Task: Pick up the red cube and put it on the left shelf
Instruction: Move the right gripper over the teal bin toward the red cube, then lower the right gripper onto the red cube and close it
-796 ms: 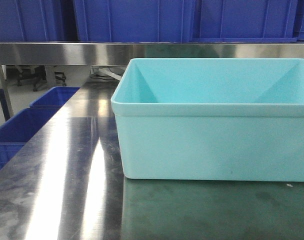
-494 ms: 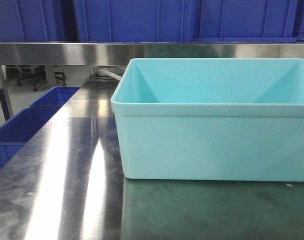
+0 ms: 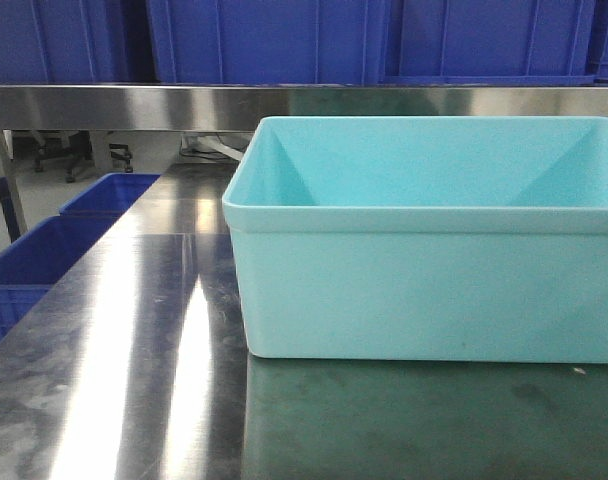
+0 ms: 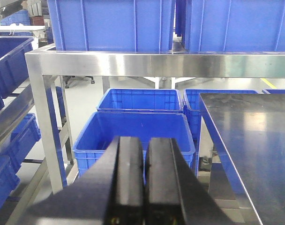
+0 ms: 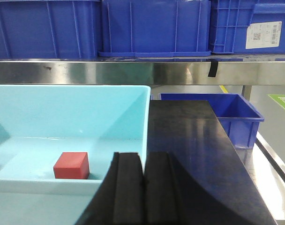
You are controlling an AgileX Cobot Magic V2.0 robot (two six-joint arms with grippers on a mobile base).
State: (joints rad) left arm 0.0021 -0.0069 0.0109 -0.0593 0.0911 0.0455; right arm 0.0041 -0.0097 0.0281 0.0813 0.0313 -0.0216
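- The right gripper (image 5: 143, 164) is showing its jaws pressed together and empty, seemingly hanging short of the near rim of the turquoise bin (image 5: 128, 101).
- The left gripper (image 4: 146, 147) is likewise sitting closed on nothing, pointing beside the desk (image 4: 245, 136) toward the blue crates (image 4: 138, 129) on the floor.
- The red cube (image 5: 71, 165) is lying on the bin floor by the near wall, left of the right gripper and untouched.
- So nothing is looking done: grasping, lifting and placing are all waiting.
- The steel shelf (image 4: 156, 64) is carrying more crates, and it is probably the target, though I cannot tell for sure.
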